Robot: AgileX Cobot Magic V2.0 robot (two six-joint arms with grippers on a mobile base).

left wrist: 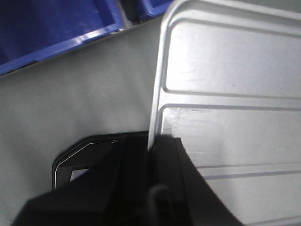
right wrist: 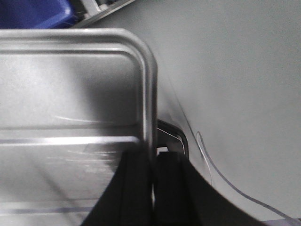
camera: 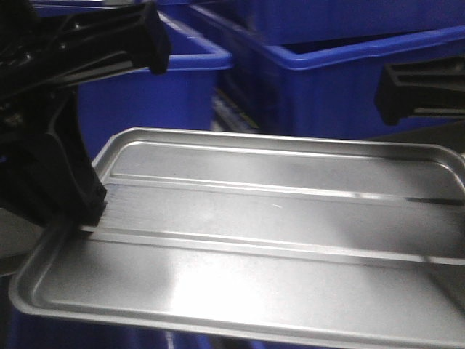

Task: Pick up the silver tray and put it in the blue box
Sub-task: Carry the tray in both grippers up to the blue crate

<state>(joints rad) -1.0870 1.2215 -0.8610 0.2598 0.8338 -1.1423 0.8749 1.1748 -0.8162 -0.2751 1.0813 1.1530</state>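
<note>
Silver tray (camera: 276,247) near blue box (camera: 341,94)

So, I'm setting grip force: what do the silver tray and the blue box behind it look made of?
The silver tray looks like thin sheet metal, probably aluminium or steel, matt brushed finish: soft broad highlights, pressed ribs, a thin raised rim. The blue box looks like moulded plastic, smooth and faintly glossy, with a thick rolled rim.

We list one silver tray (camera: 276,254): matt, rectangular, rounded corners, raised rim, two long ribs; held aloft, near level, just in front of the blue box (camera: 341,87); blue box deep, thick-rimmed, upright, open-topped.
</note>
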